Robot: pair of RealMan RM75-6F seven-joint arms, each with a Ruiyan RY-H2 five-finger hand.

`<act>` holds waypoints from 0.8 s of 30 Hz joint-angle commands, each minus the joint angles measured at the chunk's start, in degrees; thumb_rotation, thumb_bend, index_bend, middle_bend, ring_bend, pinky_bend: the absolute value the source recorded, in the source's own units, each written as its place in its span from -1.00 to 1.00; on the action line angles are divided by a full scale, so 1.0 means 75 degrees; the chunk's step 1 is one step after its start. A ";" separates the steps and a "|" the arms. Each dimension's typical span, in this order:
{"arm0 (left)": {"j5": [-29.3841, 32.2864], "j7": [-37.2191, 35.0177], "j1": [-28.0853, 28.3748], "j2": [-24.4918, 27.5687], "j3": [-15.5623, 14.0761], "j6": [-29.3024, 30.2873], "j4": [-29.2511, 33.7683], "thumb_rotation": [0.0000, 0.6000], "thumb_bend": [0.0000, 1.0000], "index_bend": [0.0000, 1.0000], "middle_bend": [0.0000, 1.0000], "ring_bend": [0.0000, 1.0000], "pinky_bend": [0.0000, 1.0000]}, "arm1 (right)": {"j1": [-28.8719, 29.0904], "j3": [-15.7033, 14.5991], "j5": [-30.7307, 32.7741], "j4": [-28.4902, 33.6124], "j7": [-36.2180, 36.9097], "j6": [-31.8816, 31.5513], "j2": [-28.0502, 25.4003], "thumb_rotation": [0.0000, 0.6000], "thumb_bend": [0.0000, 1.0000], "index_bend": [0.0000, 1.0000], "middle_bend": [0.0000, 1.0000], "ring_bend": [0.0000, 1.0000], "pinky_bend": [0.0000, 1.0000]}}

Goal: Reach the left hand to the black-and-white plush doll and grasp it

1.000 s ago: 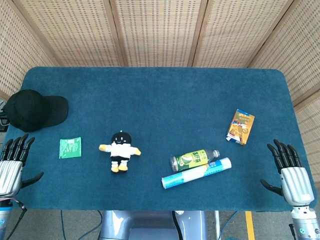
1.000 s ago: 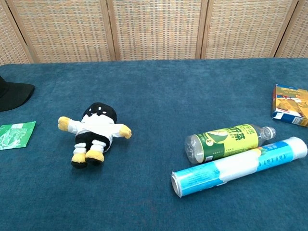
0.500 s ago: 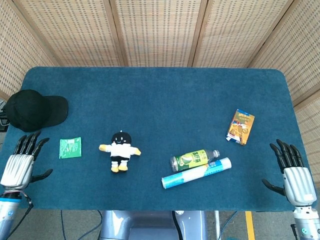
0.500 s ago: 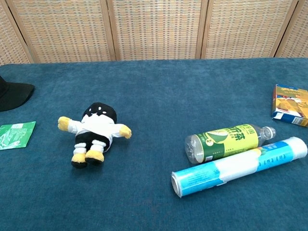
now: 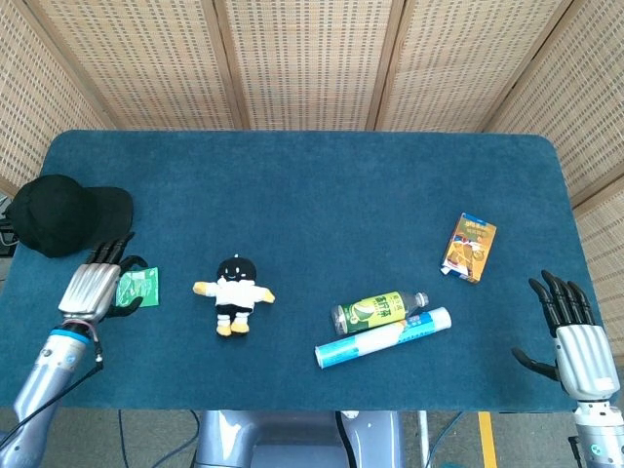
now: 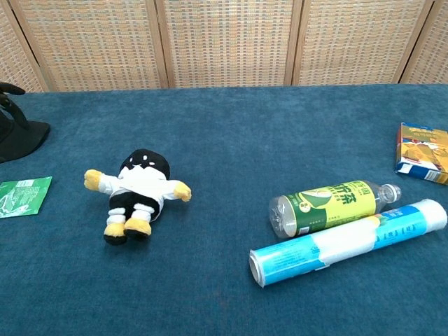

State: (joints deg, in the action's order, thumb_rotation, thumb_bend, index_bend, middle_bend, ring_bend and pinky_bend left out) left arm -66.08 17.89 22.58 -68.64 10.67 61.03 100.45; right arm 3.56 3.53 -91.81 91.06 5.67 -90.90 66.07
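Blue felt table [image 5: 292,185], carrying, largest to smallest: black cap [image 5: 58,214] at the left edge; black-and-white plush doll [image 5: 234,295] lying face-up, left of centre toward the front edge; green sachet [image 5: 139,287] between them. Left hand [image 5: 93,288] is hovering beside the sachet, fingers apart, holding nothing; right hand [image 5: 573,336] is idling past the right front corner, fingers spread. Risk: sweeping low toward the doll, the left hand could be dragging the sachet along. Since a second ago, the left hand has been advancing from the front-left edge.
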 commanded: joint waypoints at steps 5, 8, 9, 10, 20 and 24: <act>0.1259 0.1066 0.0728 -0.0759 0.0099 -0.0512 -0.0116 1.00 -0.38 -0.33 -1.00 -1.00 -1.00 | -0.0015 0.0015 0.0009 -0.0002 0.0178 -0.0037 -0.0059 1.00 -0.72 -0.99 -1.00 -1.00 -1.00; 0.1812 0.1410 0.0973 -0.1108 0.0094 -0.0590 -0.0248 1.00 -0.38 -0.33 -1.00 -1.00 -1.00 | -0.0018 0.0037 0.0030 -0.0010 0.0287 -0.0054 -0.0092 1.00 -0.72 -0.99 -1.00 -1.00 -1.00; 0.1935 0.1483 0.1031 -0.1196 0.0097 -0.0584 -0.0280 1.00 -0.38 -0.33 -1.00 -1.00 -1.00 | -0.0019 0.0040 0.0037 -0.0012 0.0317 -0.0054 -0.0100 1.00 -0.72 -0.99 -1.00 -1.00 -1.00; 0.2044 0.1549 0.1082 -0.1280 0.0101 -0.0565 -0.0313 1.00 -0.38 -0.33 -1.00 -1.00 -1.00 | -0.0019 0.0041 0.0041 -0.0013 0.0342 -0.0051 -0.0107 1.00 -0.72 -0.99 -1.00 -1.00 -1.00; 0.2642 0.2089 0.1481 -0.1905 0.0062 -0.0236 -0.0643 1.00 -0.38 -0.30 -1.00 -1.00 -1.00 | -0.0008 0.0002 -0.0029 -0.0010 0.0471 -0.0032 -0.0130 1.00 -0.72 -0.99 -1.00 -1.00 -1.00; 0.2766 0.2159 0.1593 -0.2071 0.0049 -0.0175 -0.0769 1.00 -0.38 -0.28 -1.00 -1.00 -1.00 | 0.0001 0.0002 -0.0003 -0.0021 0.0509 0.0004 -0.0129 1.00 -0.72 -0.99 -1.00 -1.00 -1.00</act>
State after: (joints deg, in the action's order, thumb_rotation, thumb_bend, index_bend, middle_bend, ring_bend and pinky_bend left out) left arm -45.49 33.98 34.37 -84.01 11.06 59.60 94.84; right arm 3.57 3.54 -91.84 90.91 9.49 -90.88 65.10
